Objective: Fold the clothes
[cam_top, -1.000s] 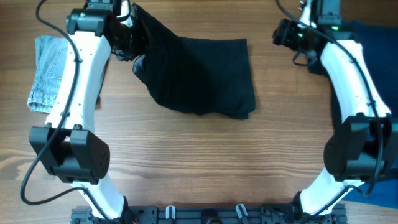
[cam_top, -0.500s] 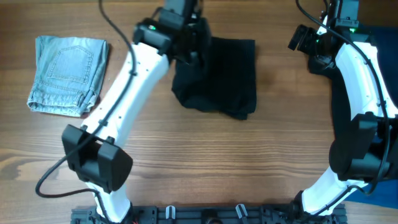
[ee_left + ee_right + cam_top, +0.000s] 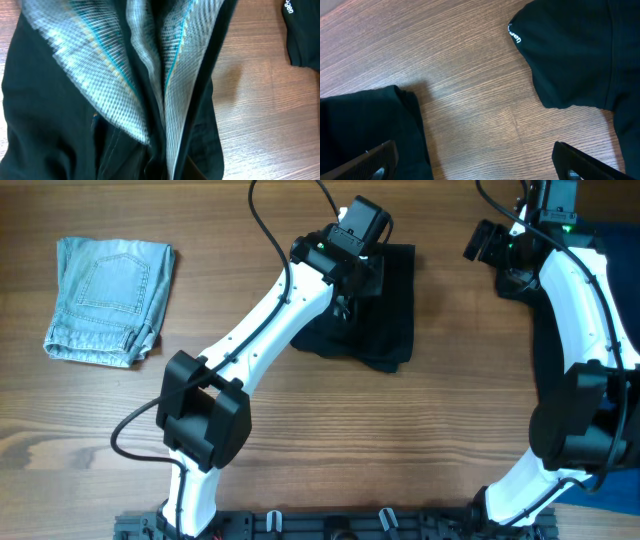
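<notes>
A black garment [image 3: 385, 310] lies folded over at the back middle of the table. My left gripper [image 3: 352, 292] is over it and shut on its edge, carried across to the right. In the left wrist view the garment [image 3: 60, 110] hangs from the jaws with its light mesh lining [image 3: 150, 65] showing; the fingertips are buried in cloth. My right gripper [image 3: 492, 242] is open and empty at the back right, above bare wood between the black garment [image 3: 365, 125] and a dark garment [image 3: 575, 50]. Folded light-blue jeans [image 3: 108, 298] lie at the far left.
A dark blue-black garment [image 3: 605, 240] with a small white logo [image 3: 514, 34] lies at the back right edge under the right arm. The arm bases stand at the front edge of the wooden table [image 3: 320, 450].
My left gripper has swept from the back left to the right, dragging the garment's left side over onto its right half. The right gripper shifted slightly right.
</notes>
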`<action>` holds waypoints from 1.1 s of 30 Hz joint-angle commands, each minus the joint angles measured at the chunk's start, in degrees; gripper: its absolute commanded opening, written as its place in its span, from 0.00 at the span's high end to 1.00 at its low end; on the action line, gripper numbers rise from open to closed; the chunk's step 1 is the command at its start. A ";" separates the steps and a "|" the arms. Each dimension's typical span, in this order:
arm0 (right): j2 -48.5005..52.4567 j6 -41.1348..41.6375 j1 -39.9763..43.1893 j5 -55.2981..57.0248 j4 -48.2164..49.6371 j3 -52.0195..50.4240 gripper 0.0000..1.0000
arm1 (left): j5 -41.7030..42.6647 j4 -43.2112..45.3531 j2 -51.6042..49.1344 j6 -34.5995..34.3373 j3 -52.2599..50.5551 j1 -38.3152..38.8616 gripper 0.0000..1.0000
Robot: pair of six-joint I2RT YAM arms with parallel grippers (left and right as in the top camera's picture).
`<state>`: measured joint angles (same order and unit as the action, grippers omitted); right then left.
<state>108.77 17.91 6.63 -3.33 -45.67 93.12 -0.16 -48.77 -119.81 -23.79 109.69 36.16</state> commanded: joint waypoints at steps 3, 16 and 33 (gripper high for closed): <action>0.85 0.13 -0.02 1.01 0.04 -0.59 0.00 | 5.73 4.31 -1.07 1.07 1.20 0.22 0.71; 0.85 0.13 -0.02 1.01 0.04 -0.59 0.01 | 21.22 -7.89 -1.14 12.13 0.94 -1.53 0.96; 0.85 0.13 -0.02 1.01 0.17 -0.59 0.00 | 50.27 -6.84 -26.60 14.43 0.74 -0.74 0.96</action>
<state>108.77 17.91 6.63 -3.33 -45.65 93.12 49.65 -55.53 -142.56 -10.94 110.15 34.41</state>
